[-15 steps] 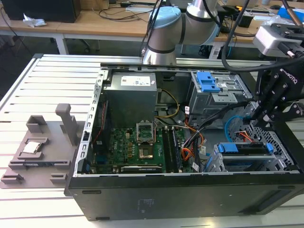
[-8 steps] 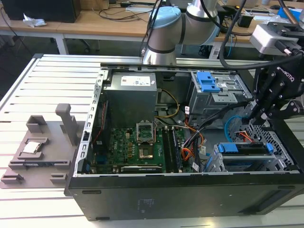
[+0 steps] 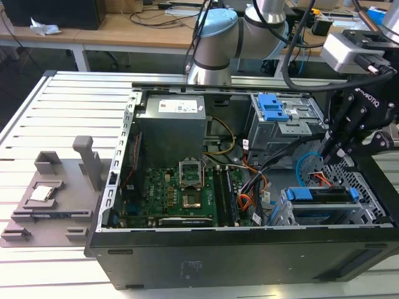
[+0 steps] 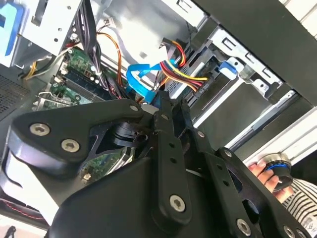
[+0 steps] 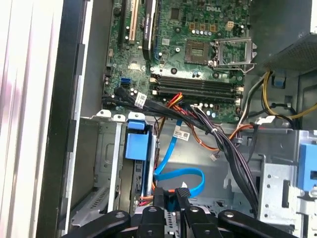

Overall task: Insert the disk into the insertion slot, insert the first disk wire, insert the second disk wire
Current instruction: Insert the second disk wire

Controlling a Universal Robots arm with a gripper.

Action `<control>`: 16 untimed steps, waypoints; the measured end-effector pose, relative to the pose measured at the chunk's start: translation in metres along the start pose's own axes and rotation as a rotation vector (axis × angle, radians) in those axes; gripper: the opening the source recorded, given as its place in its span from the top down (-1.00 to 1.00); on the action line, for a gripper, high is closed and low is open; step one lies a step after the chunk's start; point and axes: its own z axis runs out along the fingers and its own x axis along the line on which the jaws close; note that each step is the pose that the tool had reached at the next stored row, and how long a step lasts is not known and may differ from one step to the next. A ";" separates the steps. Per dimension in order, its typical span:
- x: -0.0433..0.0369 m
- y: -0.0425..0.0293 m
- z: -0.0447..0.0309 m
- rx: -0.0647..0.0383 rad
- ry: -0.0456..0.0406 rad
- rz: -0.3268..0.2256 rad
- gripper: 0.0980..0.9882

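**Disk seated in cage, gripper at its cable end**

The disk [image 3: 324, 198], framed by its blue carrier, sat inside the slot [image 3: 368, 187], the perforated silver cage at the case's front corner on the exterior view's right. In the first wrist view the disk [image 5: 137, 148] lay edge-on in the cage [image 5: 99, 163], its blue bracket showing.

The gripper [image 3: 331, 149] hung just above and behind the disk, its black fingers pointing down toward the disk's rear edge. In the first wrist view the gripper [image 5: 169, 198] had its fingers drawn almost together around a small connector, from which a looping blue cable [image 5: 185, 178] ran; whether they truly pinched it could not be told. The second wrist view showed the gripper [image 4: 161, 106] tip meeting the blue cable [image 4: 141, 79] beside a red-yellow wire bundle [image 4: 185, 74].

Farther off lay the motherboard [image 3: 177, 193], the grey bay with a blue latch [image 3: 272, 107], and a grey fixture [image 3: 56, 193] on the table [image 3: 75, 106]. A person's fingers [image 4: 262, 171] showed at the case's edge.
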 end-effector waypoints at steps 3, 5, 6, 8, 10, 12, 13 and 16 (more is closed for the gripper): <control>-0.0004 0.0038 0.0009 -0.001 0.0121 -0.003 0.68; -0.0003 0.0038 0.0008 -0.001 0.0130 -0.003 0.68; -0.0004 0.0038 0.0008 -0.001 0.0131 -0.003 0.68; -0.0004 0.0038 0.0009 -0.001 0.0132 -0.003 0.68; -0.0004 0.0038 0.0009 -0.001 0.0134 -0.003 0.85; -0.0004 0.0038 0.0009 -0.001 0.0140 -0.003 0.85; 0.0069 0.0045 0.0011 -0.001 0.0141 -0.003 0.85; 0.0208 0.0055 0.0064 0.000 0.0137 0.009 0.85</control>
